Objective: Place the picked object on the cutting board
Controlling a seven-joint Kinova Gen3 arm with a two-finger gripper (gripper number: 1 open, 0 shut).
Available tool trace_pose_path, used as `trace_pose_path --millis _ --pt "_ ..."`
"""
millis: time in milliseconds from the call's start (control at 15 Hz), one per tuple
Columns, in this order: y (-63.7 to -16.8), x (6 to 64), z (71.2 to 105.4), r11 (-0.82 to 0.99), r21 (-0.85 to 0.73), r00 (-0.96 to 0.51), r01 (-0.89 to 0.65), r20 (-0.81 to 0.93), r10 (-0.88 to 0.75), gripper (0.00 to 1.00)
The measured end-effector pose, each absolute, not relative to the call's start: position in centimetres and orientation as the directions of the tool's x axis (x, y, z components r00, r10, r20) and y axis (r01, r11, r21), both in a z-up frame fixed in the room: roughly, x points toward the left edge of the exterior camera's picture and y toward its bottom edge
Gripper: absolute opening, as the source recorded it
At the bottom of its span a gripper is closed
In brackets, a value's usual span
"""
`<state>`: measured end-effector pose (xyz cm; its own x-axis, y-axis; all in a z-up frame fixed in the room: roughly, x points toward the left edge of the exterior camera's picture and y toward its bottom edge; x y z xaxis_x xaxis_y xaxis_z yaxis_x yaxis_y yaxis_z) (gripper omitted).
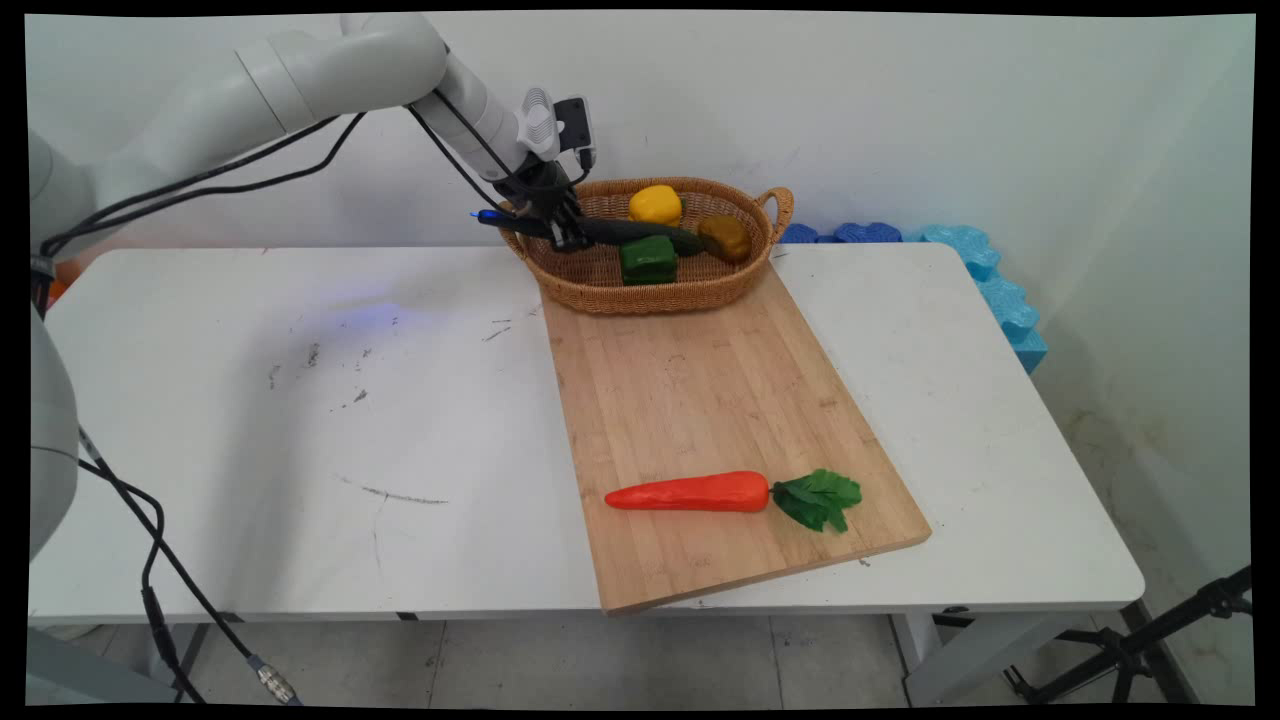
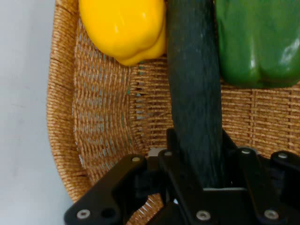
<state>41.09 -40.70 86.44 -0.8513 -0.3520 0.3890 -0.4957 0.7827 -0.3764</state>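
The white table (image 1: 300, 420) is smooth and flat, scuffed with dark marks on its left half. On its right half lies a long rectangular cutting board (image 1: 700, 400) of pale striped wood, set at a slant. At the board's far end sits an oval wicker basket (image 1: 650, 292) with loop handles, tightly woven and tan.

Inside the basket, a long dark green cucumber (image 1: 640, 232) with a dull, finely ridged skin stretches across it, and the gripper (image 1: 562, 232) has its jaws closed on the cucumber near its middle, just over the basket's left rim. Next to the cucumber lie a glossy, lobed yellow pepper (image 1: 655, 204), a glossy green pepper (image 1: 648, 259) and a brownish rounded item (image 1: 725, 237).

The hand view shows the cucumber (image 2: 194, 103) running up from between the black linkage, the yellow pepper (image 2: 124, 28) on one side, the green pepper (image 2: 258, 42) on the other, and the open weave of the basket's wall (image 2: 103, 122). The main view alone shows the brown item and a smooth orange carrot (image 1: 690, 492) with crinkled green leaves, lying at the board's near end, well apart from the basket.

Blue foam blocks (image 1: 985, 275) line the wall behind the table's right end.
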Motion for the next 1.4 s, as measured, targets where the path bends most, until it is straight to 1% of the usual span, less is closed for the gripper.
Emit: trace_pose_path --millis 467,1067,1200,1400 --pt "-39.9 40.7 88.6 0.771 -0.39 -0.844 -0.504 0.412 -0.343 0.0" --pt "-37.2 40.5 93.8 0.735 -0.405 -0.817 -0.544 0.457 -0.352 0.0" --pt "-36.2 40.4 95.2 0.722 -0.393 -0.797 -0.569 0.479 -0.368 0.0" --pt "-35.0 39.9 96.5 0.714 -0.368 -0.773 -0.595 0.505 -0.384 0.0"
